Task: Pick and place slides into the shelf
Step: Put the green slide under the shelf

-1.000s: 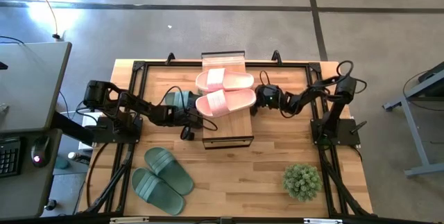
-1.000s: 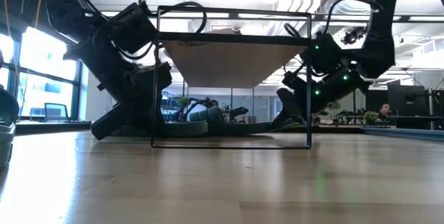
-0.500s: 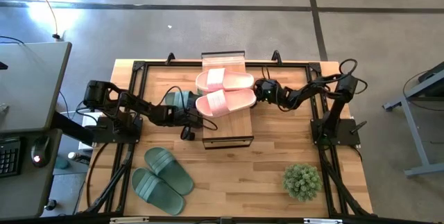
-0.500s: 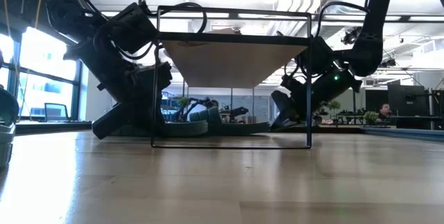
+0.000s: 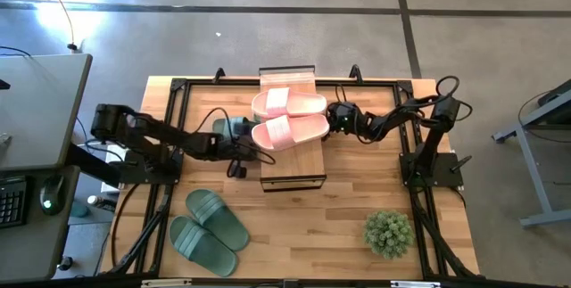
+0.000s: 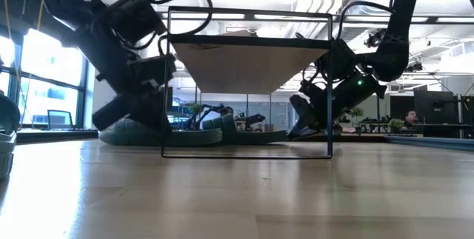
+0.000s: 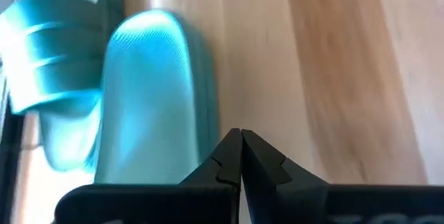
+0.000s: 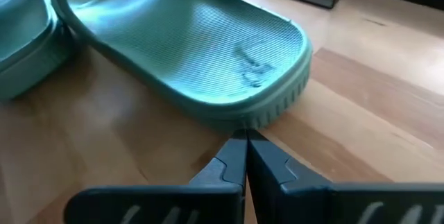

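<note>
While both pink slides [image 5: 287, 117] lie atop the shelf [image 5: 292, 177], each gripper (left [image 7: 241, 138], right [image 8: 245, 141]) is pressed together, empty.

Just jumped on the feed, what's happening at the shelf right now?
Two pink slides lie on top of the shelf. Both arms reach low under it from opposite sides, fingers shut and holding nothing: the left gripper at a green slide, the right gripper at the heel of another green slide. Two more green slides wait at the table's front left.
</note>
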Action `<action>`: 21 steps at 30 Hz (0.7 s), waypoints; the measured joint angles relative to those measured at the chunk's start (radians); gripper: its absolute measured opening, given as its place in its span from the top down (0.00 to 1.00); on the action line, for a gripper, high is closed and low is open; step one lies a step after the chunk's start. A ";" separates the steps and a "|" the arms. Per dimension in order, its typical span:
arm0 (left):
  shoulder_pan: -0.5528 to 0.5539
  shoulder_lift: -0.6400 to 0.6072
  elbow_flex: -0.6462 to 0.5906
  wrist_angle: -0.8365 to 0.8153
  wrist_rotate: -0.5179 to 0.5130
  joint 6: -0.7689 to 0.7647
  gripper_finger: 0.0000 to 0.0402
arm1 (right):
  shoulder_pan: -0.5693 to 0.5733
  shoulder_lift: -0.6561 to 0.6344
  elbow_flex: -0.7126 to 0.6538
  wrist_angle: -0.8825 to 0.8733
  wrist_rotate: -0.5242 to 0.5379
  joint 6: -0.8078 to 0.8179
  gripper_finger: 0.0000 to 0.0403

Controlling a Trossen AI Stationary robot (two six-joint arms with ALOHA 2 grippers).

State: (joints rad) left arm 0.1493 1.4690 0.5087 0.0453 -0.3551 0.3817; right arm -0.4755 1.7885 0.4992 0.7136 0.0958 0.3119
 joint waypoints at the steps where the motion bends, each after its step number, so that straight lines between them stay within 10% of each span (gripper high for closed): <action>1: 0.000 -0.018 0.000 -0.032 -0.005 0.000 1.00 | 0.000 0.000 0.000 -0.001 -0.003 0.002 1.00; 21: 0.001 -0.496 0.001 -0.656 -0.101 -0.183 1.00 | -0.001 0.000 0.000 -0.016 -0.096 0.032 1.00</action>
State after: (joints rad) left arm 0.1505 0.9729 0.5094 -0.6109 -0.4558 0.1985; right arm -0.4761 1.7885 0.4995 0.6979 -0.0003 0.3434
